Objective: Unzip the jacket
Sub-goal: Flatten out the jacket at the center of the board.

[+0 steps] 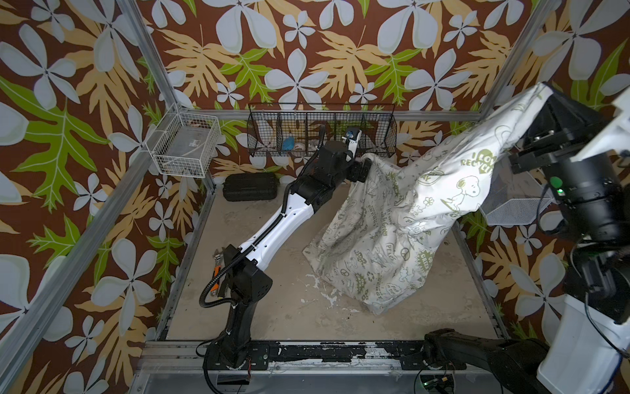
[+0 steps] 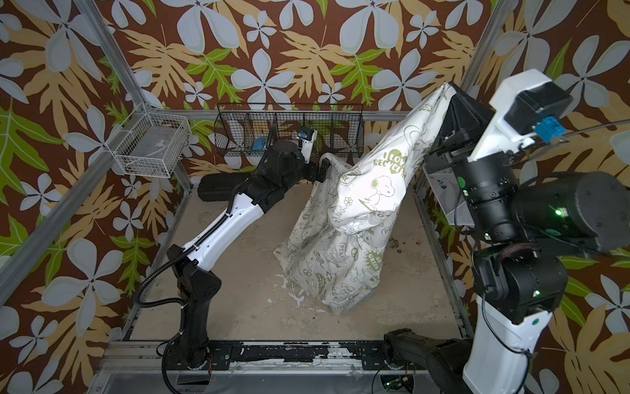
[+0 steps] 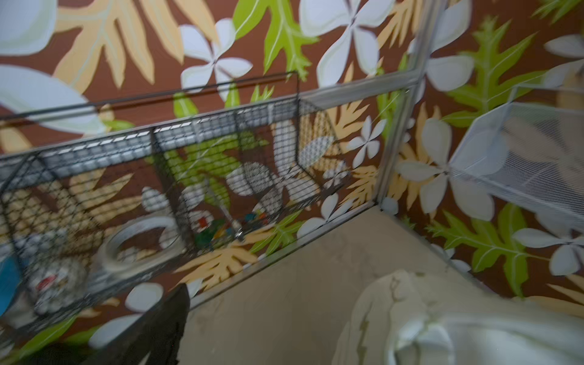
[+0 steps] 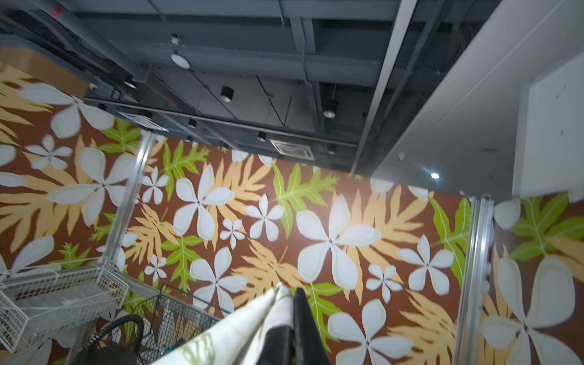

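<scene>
The cream-white jacket (image 1: pixel 402 218) with olive-green cartoons hangs stretched from the upper right down to the table (image 1: pixel 266 307); its lower end rests there in both top views. Its zipper does not show in any view. My right gripper (image 1: pixel 544 89), raised high at the right, is shut on the jacket's top edge; the right wrist view shows the cloth (image 4: pixel 252 319) pinched between its black fingers (image 4: pixel 301 319). My left gripper (image 1: pixel 364 168) is at the back centre beside the jacket's other raised corner (image 2: pixel 329 157). Its jaws stand wide apart: one black finger (image 3: pixel 167 322) shows, and cloth (image 3: pixel 407 316) lies at the opposite side.
A black wire basket (image 1: pixel 320 131) with small items hangs on the back wall. A white wire basket (image 1: pixel 185 145) is at the left corner and a white mesh tray (image 1: pixel 514 204) at the right wall. A black case (image 1: pixel 249 186) and an orange-handled wrench (image 1: pixel 217 266) lie by the left arm.
</scene>
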